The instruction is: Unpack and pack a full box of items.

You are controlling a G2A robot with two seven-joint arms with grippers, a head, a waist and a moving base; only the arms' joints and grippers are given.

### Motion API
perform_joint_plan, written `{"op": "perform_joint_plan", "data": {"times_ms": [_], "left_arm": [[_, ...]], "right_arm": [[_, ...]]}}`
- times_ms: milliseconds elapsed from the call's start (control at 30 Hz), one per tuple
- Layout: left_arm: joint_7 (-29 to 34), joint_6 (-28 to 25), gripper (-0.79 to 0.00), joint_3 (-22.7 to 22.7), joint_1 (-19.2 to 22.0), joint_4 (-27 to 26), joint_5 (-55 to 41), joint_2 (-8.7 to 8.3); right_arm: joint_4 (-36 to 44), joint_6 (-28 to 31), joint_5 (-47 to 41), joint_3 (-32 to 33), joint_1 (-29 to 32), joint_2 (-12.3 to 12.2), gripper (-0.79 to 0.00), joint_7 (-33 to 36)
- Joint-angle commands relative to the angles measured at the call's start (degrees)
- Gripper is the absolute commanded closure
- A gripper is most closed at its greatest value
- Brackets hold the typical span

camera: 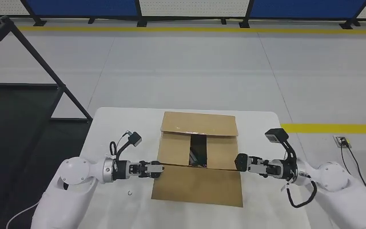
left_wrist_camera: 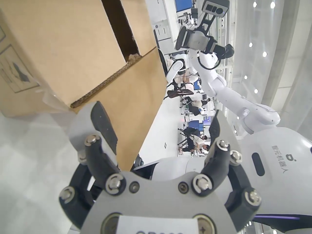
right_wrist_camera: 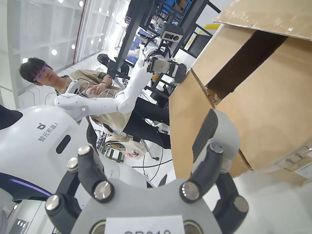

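A cardboard box (camera: 171,150) stands in the middle of the white table. Its far flap (camera: 197,123) leans inward and its near flap (camera: 197,186) is folded outward. The two side flaps lie over the top, with a narrow gap (camera: 198,151) showing dark items inside. My left gripper (camera: 155,169) is at the left end of the near flap's fold. In its wrist view it (left_wrist_camera: 158,125) is open, and the flap's edge (left_wrist_camera: 139,93) runs between the jaws. My right gripper (camera: 241,162) is at the right end. It (right_wrist_camera: 151,132) is open too, astride the flap's edge (right_wrist_camera: 185,122).
The table (camera: 114,131) has bare room left and right of the box. A small ring-like bit (camera: 130,193) lies near the left arm. A black metal frame (camera: 34,86) stands beyond the table's left side.
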State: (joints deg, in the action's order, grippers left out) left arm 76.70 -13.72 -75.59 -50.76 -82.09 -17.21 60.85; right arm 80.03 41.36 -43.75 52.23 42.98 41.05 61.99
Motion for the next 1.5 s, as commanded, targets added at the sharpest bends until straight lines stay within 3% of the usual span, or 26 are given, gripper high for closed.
{"op": "perform_joint_plan", "data": {"times_ms": [0, 67, 200, 400, 500, 933, 1133, 1333, 1467], "left_arm": [[0.0, 0.0, -0.785, 0.0, 0.0, 0.0, 0.0, 0.01], [0.0, 0.0, -0.785, 0.0, 0.0, 0.0, 0.0, 0.01], [0.0, 0.0, -0.785, 0.0, 0.0, 0.0, 0.0, 0.01], [0.0, 0.0, -0.785, 0.0, 0.0, 0.0, 0.0, 0.01], [0.0, 0.0, -0.785, 0.0, 0.0, 0.0, 0.0, 0.01], [0.0, 0.0, -0.785, 0.0, 0.0, 0.0, 0.0, 0.01], [0.0, 0.0, -0.785, 0.0, 0.0, 0.0, 0.0, 0.01], [0.0, 0.0, -0.785, 0.0, 0.0, 0.0, 0.0, 0.01], [0.0, 0.0, -0.785, 0.0, 0.0, 0.0, 0.0, 0.01]], "right_arm": [[0.2, -0.4, -0.1, 0.0, 0.1, 0.0, -0.785, -0.2], [1.8, -3.4, -1.7, 0.1, 0.4, 0.1, -0.785, -0.5], [1.6, -15.9, -3.0, -0.9, -1.3, 1.1, -0.785, -4.5], [-2.8, -30.5, -3.7, -3.7, -6.4, 3.5, -0.785, -8.8], [-5.1, -33.4, -4.5, -4.9, -8.5, 4.9, -0.785, -10.6], [-12.3, -37.3, -2.2, -8.9, -14.7, 10.0, -0.785, -17.3], [-13.4, -33.2, -2.6, -8.3, -15.4, 11.6, -0.785, -19.1], [-13.4, -30.2, -2.3, -7.7, -16.8, 13.5, -0.785, -26.1], [-13.3, -29.8, -2.1, -7.9, -17.4, 13.9, -0.785, -25.6]]}}
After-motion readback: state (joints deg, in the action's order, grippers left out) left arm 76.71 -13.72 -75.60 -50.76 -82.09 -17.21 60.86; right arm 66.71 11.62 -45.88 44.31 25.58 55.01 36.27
